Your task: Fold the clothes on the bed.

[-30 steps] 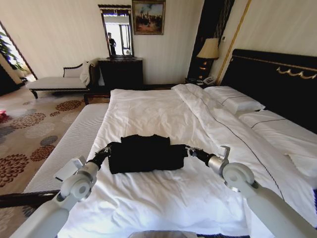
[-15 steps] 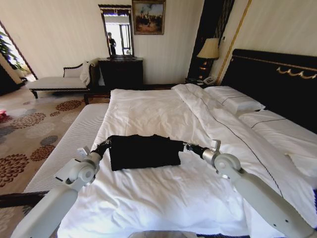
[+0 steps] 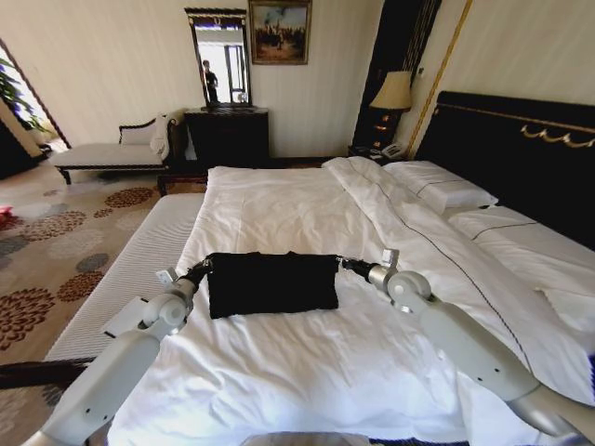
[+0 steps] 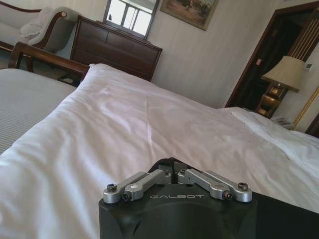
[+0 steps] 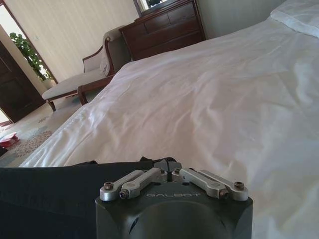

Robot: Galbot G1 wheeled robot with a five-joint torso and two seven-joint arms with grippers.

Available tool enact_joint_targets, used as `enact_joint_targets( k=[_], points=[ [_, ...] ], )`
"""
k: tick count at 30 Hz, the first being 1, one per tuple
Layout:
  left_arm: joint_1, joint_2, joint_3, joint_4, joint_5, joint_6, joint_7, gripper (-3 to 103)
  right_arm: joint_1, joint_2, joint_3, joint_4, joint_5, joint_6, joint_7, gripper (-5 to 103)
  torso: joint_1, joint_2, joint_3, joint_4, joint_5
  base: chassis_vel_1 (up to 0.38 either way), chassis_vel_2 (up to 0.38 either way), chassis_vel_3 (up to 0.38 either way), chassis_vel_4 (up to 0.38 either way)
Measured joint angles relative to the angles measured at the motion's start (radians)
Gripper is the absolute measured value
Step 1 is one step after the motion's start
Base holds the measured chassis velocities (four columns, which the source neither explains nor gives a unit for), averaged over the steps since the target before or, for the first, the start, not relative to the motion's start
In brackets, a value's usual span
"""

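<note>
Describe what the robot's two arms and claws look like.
Both arms are pale grey tubes with rounded, lighter joint housings, darkening to black near the wrists. The left claw and right claw each have a black housing lettered "GALBOT" in grey, with silver metal linkage bars fastened by dark screws.

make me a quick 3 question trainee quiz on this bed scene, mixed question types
1. True or false: the black T-shirt lies folded into a flat rectangle on the white duvet.
2. Multiple choice: where are the two claws? A) both at the pillows B) left claw at the shirt's left end, right claw at its right end C) both raised above the bed
3. Fill in: the right wrist view shows the right claw's linkage drawn ____ over black fabric.

Key: 1 true; 2 B; 3 shut.
</note>
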Motion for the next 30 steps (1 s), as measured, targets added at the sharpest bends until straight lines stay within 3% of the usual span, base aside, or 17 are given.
enact_joint_targets(
  k=[13, 30],
  points=[
    [-0.201, -0.070, 0.129, 0.195, 0.007, -0.002, 0.040, 0, 0.095, 0.046, -0.097, -0.156, -0.016, 0.026, -0.028, 0, 0.000, 0.000, 0.000, -0.0001, 0.0002, 0.000, 0.000, 0.000, 0.000],
    [-0.288, -0.151, 0.198, 0.383, 0.021, -0.019, 0.082, 0, 0.175, 0.105, -0.192, -0.319, -0.052, 0.057, -0.066, 0, 0.000, 0.000, 0.000, -0.0001, 0.0000, 0.000, 0.000, 0.000, 0.000]
  ],
)
